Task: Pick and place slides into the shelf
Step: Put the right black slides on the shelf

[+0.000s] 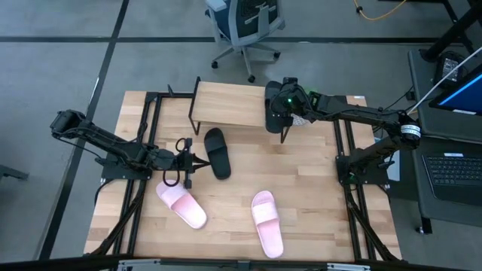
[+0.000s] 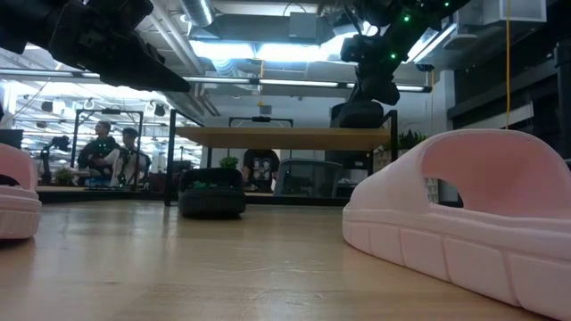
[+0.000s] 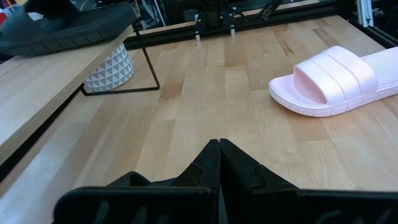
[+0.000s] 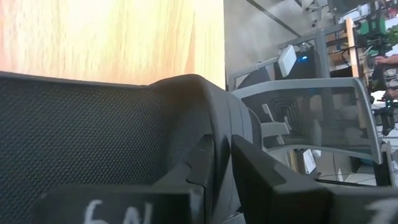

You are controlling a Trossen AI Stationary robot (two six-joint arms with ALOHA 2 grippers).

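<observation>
On the shelf's (image 1: 226,102) right end, a black slide (image 1: 272,102) is gripped by the right gripper (image 1: 280,113). "6N" is handwritten on that gripper. Another black slide (image 1: 218,153) and two pink slides (image 1: 181,204) are left on the table (image 1: 316,173) beside the closed, empty left gripper (image 1: 190,162).

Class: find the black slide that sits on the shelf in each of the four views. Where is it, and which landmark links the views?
High: black slide on the shelf's right end.
Low: right of centre, atop the shelf plank.
Left wrist: upper-left corner, on the plank.
Right wrist: fills the lower left, gripped by the right hand.
Shared landmark: the shelf's light plank under the slide.
</observation>
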